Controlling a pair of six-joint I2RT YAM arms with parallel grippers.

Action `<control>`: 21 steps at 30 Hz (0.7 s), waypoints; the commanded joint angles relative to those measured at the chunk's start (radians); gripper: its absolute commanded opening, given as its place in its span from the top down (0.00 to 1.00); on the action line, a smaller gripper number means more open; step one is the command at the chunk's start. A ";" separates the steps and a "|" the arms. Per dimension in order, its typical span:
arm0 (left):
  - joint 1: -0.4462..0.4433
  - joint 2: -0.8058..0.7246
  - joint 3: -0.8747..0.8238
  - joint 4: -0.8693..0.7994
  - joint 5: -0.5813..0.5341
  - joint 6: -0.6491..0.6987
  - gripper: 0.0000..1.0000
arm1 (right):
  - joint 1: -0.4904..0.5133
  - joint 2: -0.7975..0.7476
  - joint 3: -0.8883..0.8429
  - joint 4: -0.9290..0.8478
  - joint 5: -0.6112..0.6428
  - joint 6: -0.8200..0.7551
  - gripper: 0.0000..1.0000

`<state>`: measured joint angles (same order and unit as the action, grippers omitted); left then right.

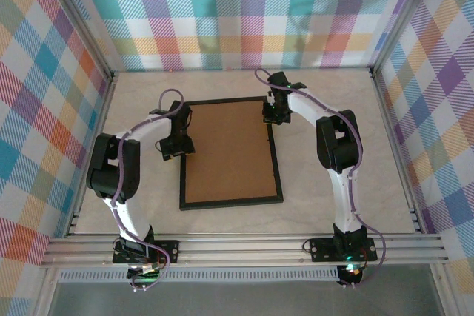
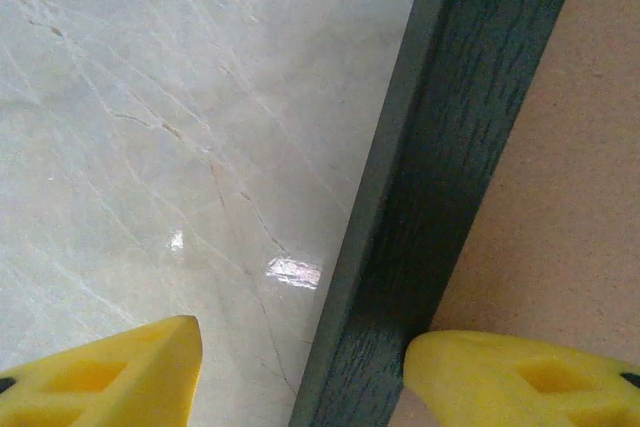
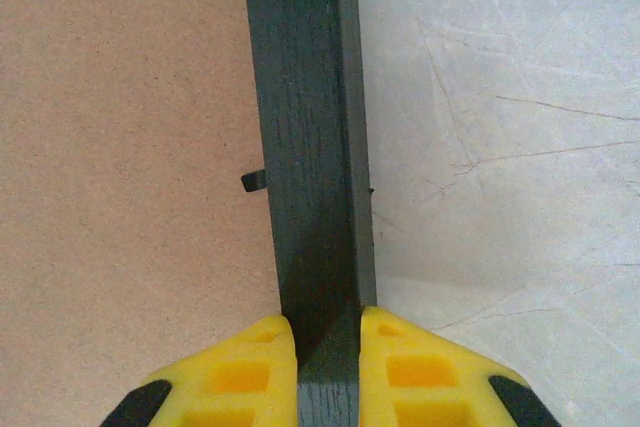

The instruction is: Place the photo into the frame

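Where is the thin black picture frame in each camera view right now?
Top external: thin black picture frame lying flat, mid-picture.
Left wrist: its rail runs diagonally, right of centre.
Right wrist: its rail runs vertically, centre.
Shared landmark: brown board beside the rail.

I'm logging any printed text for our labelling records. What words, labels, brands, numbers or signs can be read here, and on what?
None: no readable text anywhere.
The frame and its brown back board: blank.
The marble table: veins only.
The yellow fingers: unmarked.
The plaid walls: pattern only.
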<state>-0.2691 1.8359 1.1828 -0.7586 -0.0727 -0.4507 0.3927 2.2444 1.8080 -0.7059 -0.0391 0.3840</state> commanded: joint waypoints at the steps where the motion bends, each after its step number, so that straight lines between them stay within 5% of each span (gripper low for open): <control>1: -0.074 0.204 -0.095 0.108 0.154 -0.010 0.37 | 0.061 0.066 -0.042 -0.064 -0.079 0.045 0.85; 12: -0.119 0.262 -0.062 0.123 0.173 -0.030 0.38 | 0.064 0.061 -0.033 -0.066 -0.085 0.044 0.85; 21: -0.091 0.130 0.122 -0.029 0.143 0.033 0.36 | 0.045 0.038 -0.035 -0.078 -0.047 0.028 0.85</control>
<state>-0.3069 1.8923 1.3087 -0.8837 -0.1440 -0.4488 0.3943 2.2429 1.8080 -0.7067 -0.0296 0.3882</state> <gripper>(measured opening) 0.640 0.154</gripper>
